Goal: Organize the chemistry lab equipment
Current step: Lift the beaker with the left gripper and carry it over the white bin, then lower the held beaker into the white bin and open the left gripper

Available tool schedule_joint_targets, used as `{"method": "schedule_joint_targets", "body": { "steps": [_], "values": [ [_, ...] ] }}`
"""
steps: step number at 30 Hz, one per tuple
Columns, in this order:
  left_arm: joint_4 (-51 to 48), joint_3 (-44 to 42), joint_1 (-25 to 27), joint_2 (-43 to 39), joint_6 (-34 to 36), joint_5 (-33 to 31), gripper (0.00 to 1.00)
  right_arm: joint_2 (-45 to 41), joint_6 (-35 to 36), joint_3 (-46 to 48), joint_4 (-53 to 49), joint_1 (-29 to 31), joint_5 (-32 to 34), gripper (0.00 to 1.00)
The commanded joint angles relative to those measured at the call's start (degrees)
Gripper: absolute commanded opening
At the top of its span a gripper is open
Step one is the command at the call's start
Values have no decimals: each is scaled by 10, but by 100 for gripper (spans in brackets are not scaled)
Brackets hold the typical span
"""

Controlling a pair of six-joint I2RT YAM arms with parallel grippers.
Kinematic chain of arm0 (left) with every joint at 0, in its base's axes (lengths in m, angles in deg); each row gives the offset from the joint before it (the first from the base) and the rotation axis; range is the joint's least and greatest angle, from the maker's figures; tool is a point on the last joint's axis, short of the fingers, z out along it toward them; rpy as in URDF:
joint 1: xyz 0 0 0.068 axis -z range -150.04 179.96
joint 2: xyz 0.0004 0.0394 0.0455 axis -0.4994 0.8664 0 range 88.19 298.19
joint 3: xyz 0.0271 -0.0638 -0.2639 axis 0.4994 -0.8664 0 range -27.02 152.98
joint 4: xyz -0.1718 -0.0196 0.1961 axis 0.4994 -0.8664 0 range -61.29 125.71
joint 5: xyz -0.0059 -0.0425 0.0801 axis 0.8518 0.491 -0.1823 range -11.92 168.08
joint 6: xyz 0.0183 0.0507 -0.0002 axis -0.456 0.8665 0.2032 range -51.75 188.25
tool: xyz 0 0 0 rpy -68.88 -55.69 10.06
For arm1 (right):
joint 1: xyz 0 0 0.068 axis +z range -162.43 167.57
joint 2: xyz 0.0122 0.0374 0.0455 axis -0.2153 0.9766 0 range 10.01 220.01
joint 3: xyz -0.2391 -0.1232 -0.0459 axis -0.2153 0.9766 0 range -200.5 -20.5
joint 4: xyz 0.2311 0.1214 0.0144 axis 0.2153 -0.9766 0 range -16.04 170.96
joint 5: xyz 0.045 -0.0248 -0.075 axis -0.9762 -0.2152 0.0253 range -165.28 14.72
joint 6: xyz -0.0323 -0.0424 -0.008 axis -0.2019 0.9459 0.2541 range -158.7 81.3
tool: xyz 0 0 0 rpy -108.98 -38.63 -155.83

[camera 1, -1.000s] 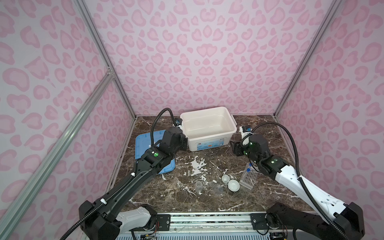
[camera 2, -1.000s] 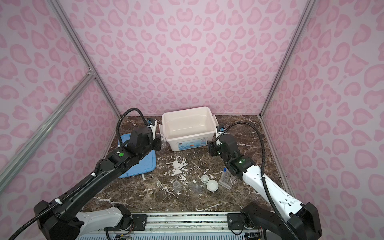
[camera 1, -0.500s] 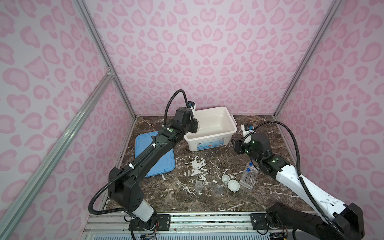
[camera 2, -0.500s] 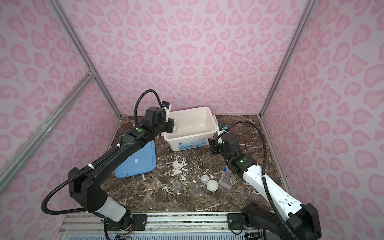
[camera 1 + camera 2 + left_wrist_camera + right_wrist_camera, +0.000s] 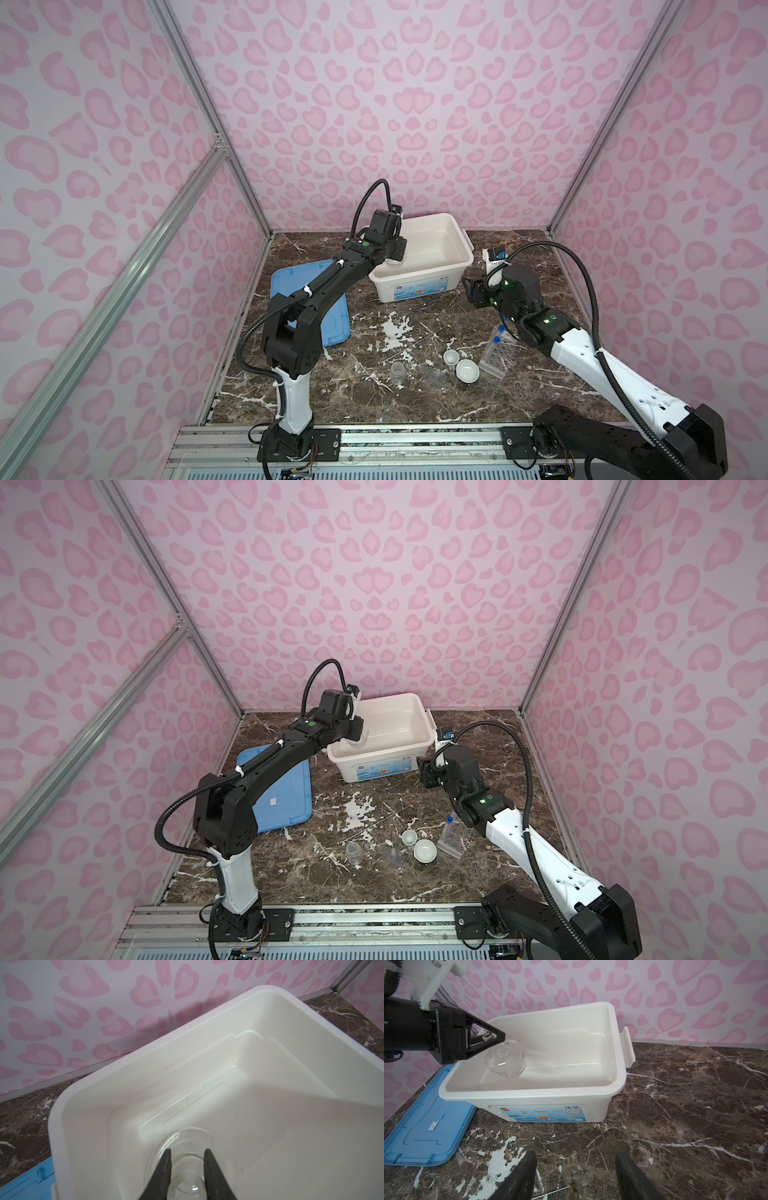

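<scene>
The worktop (image 5: 519, 399), the box (image 5: 415, 286) and the lid (image 5: 291, 800) lay just as they had a second earlier, with the lid flat just left of the box. The left arm had changed most. A second before it sat higher over the lid beside the box, and now it reached over the box's near left corner. The left hand (image 5: 187, 1151) was pinched narrow on the neck of a flask (image 5: 505, 1060), which hung tilted, base down, inside the box (clear of its floor, in the right wrist view). The right hand (image 5: 576, 1155) had barely shifted. It hovered high over the worktop by the box's right end, jaws wide and empty. The rack (image 5: 496, 357) with its tubes (image 5: 496, 340), a spare flask (image 5: 397, 371) and the dishes (image 5: 467, 370) stood unmoved near the front.
</scene>
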Motion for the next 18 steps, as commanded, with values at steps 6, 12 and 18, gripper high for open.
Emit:
{"method": "schedule_joint_targets", "body": {
  "steps": [6, 12, 18],
  "values": [
    [3, 29, -3, 46, 3, 14, 5, 3, 2, 2, 12, -1, 0, 62],
    [3, 28, -3, 66, 0, 16, 6, 6, 0, 4, 14, -3, -2, 62],
    [-1, 29, -3, 88, -2, 21, 4, 5, -2, 5, 15, -2, -1, 62]
  ]
}}
